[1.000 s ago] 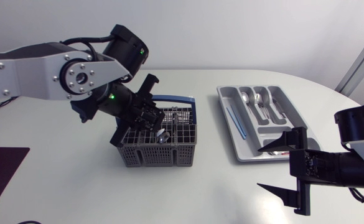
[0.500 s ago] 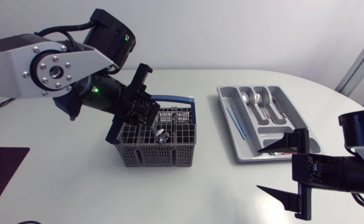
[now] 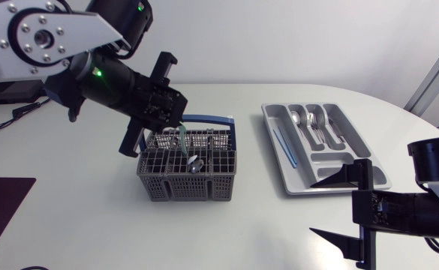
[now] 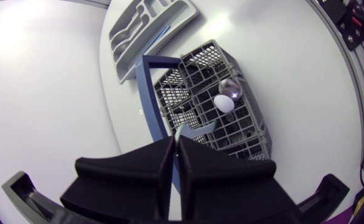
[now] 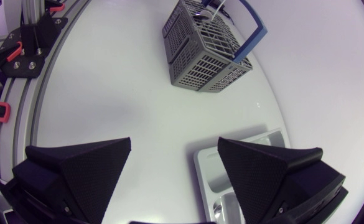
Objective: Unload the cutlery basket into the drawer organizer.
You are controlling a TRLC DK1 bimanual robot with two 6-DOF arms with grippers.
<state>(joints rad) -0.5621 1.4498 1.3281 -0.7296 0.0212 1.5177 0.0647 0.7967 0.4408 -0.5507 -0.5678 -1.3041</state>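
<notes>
The grey cutlery basket point(image 3: 189, 176) with a blue handle point(image 3: 208, 118) stands mid-table. My left gripper point(image 3: 175, 120) hovers just above its back left corner, shut on the upper end of a pale green utensil point(image 3: 181, 139) that hangs down over the basket. In the left wrist view the gripper point(image 4: 175, 142) pinches this thin pale piece point(image 4: 180, 132) above the basket point(image 4: 194, 74); two spoon bowls point(image 4: 224, 102) show inside. The grey drawer organizer point(image 3: 354, 135) lies to the right and holds spoons point(image 3: 313, 120) and a light blue piece point(image 3: 283, 146). My right gripper point(image 3: 341, 211) stands open and empty near the front right edge.
A dark purple mat point(image 3: 1, 202) lies at the front left corner. A black box point(image 3: 5, 91) sits at the back left. From the right wrist view, bare table stretches between the open right gripper point(image 5: 174, 146), the basket point(image 5: 203, 59) and the organizer point(image 5: 244, 158).
My left arm has risen, drawing the pale green utensil up out of the basket. The right arm has barely shifted.
</notes>
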